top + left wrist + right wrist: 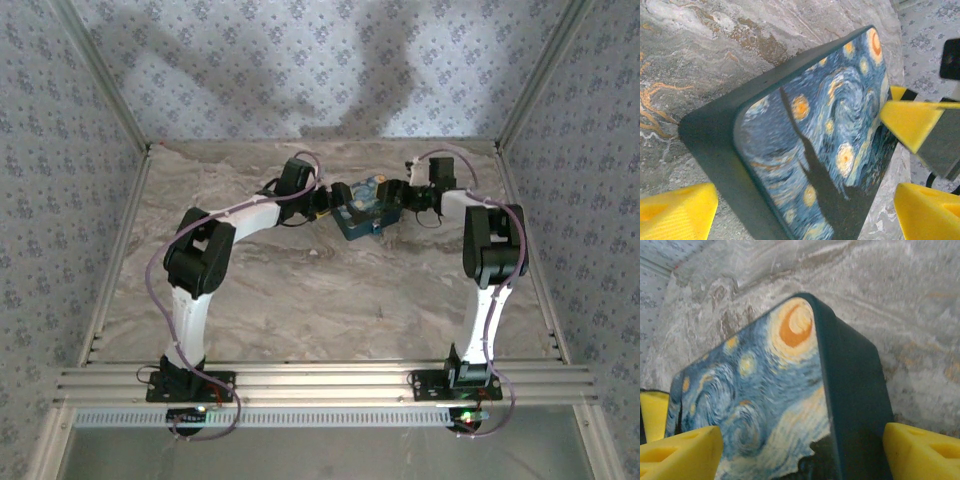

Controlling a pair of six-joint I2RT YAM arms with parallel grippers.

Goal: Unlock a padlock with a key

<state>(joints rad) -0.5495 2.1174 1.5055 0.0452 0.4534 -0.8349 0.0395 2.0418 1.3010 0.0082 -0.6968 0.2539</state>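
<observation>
The padlock shows small on the front of the painted box in the top view, where both wrists crowd the box, but the key is not to be made out, so I cannot tell where it lies. That box sits on the marbled table, and each wrist camera cuts its lower end off at the frame edge. The left gripper straddles the box with its yellow fingers spread wide. One stands just beside the dark side wall and the other off the opposite corner. Whether either pad touches the box I cannot tell, and nothing is seen gripped. The right gripper straddles the box from the opposite end, its fingers also wide apart. One is beside the dark wall and the other overlaps the painted face, with contact unclear. From the left wrist, one yellow finger of the right gripper reaches the far edge of the box. The face of the box shows swirling blue strokes, yellow-orange discs and a dark spire shape
</observation>
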